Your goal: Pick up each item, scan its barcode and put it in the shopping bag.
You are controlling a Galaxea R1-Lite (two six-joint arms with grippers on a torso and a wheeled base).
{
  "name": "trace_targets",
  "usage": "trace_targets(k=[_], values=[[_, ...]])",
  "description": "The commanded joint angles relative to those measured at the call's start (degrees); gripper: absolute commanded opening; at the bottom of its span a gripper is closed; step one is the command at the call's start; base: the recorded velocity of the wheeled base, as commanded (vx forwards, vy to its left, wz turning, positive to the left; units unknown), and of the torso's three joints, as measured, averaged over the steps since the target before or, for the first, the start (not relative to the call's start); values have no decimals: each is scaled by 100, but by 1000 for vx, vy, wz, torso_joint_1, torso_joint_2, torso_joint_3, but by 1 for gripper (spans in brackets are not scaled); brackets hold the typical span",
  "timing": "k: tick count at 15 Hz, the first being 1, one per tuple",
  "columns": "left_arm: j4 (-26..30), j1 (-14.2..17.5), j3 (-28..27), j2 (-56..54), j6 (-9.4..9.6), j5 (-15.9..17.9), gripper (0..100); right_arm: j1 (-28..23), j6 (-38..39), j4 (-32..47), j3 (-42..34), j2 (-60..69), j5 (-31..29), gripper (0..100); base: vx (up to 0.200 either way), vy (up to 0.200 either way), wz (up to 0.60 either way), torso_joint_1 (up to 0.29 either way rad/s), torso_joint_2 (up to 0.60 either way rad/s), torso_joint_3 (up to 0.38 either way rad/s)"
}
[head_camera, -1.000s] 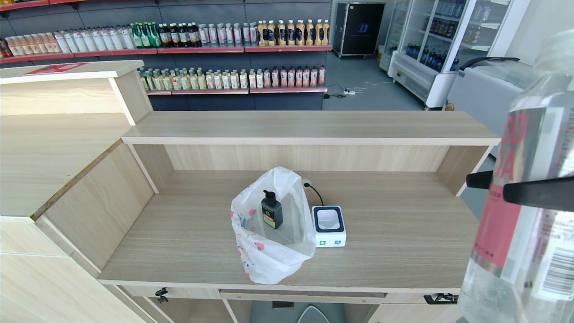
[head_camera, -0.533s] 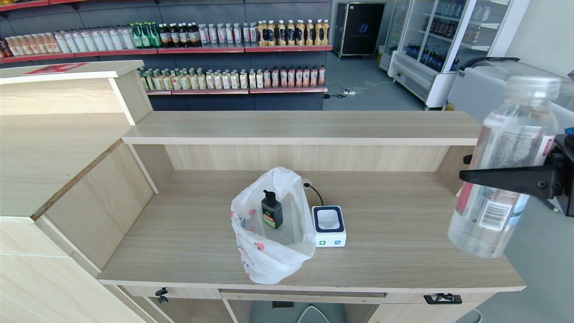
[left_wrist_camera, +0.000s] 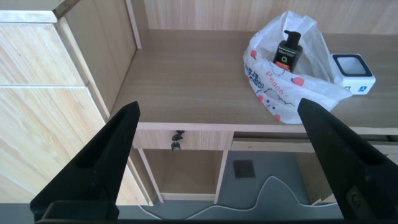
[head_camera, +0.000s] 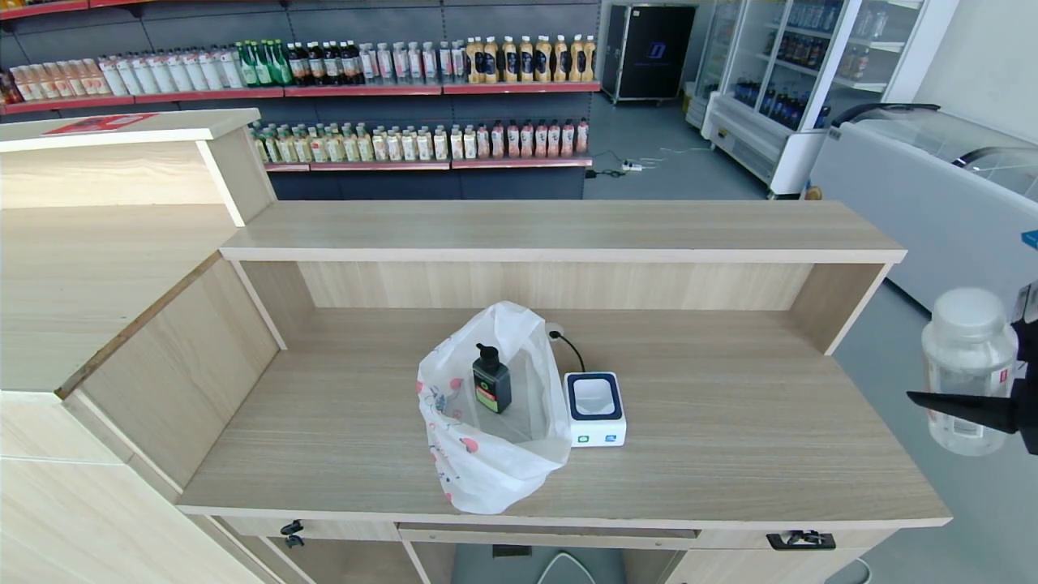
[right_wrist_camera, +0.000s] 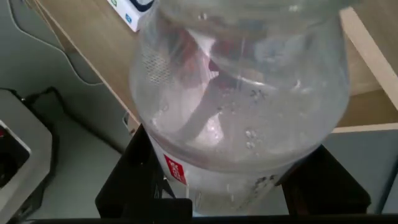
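A clear plastic bottle (head_camera: pixel 967 369) with a pale cap hangs off the counter's right end, held upright by my right gripper (head_camera: pixel 985 410), which is shut on it. The right wrist view looks up the bottle (right_wrist_camera: pixel 242 106) between the black fingers (right_wrist_camera: pixel 149 180). A white shopping bag (head_camera: pixel 486 414) with red prints stands open at the counter's middle, and a dark pump bottle (head_camera: pixel 491 380) stands inside it. A white barcode scanner (head_camera: pixel 596 408) sits right beside the bag. My left gripper (left_wrist_camera: pixel 217 162) is open, high in front of the counter's left part, holding nothing. The bag (left_wrist_camera: pixel 286 68) and scanner (left_wrist_camera: pixel 353 71) lie beyond it.
The wooden counter (head_camera: pixel 730 422) has a raised back ledge (head_camera: pixel 559 231) and side walls. A black cable (head_camera: pixel 572 349) runs from the scanner to the back. Drawers with handles (head_camera: pixel 799 539) sit under the front edge. Store shelves and freezers stand behind.
My right gripper has carried the clear bottle away from the camera, down and to the right, so it now hangs past the counter's right end. Bag, scanner and pump bottle have not moved.
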State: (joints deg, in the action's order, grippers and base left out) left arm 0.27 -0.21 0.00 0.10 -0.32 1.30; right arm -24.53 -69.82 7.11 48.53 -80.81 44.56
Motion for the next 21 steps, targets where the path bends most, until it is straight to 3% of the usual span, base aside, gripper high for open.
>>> trace_targets(k=[1,5,9,14,21], values=[[0,3,0,-1,-3,1,100,-562,-489,1,16,-304,387,0,0,0,0,0,0,0],[0,3,0,-1,-3,1,100,-685,-1456,-34,394,-594,493,0,0,0,300,2,1,0],[0,3,0,-1,-3,1,100,-325,-1403,-1203,315,-1077,493,0,0,0,600,0,2,0],[0,-6,0,-1,-3,1,100,475,-1421,-1572,666,-2044,545,0,0,0,0,0,0,0],[0,3,0,-1,-3,1,100,915,-2344,-1836,939,-2826,1134,0,0,0,0,0,0,0]])
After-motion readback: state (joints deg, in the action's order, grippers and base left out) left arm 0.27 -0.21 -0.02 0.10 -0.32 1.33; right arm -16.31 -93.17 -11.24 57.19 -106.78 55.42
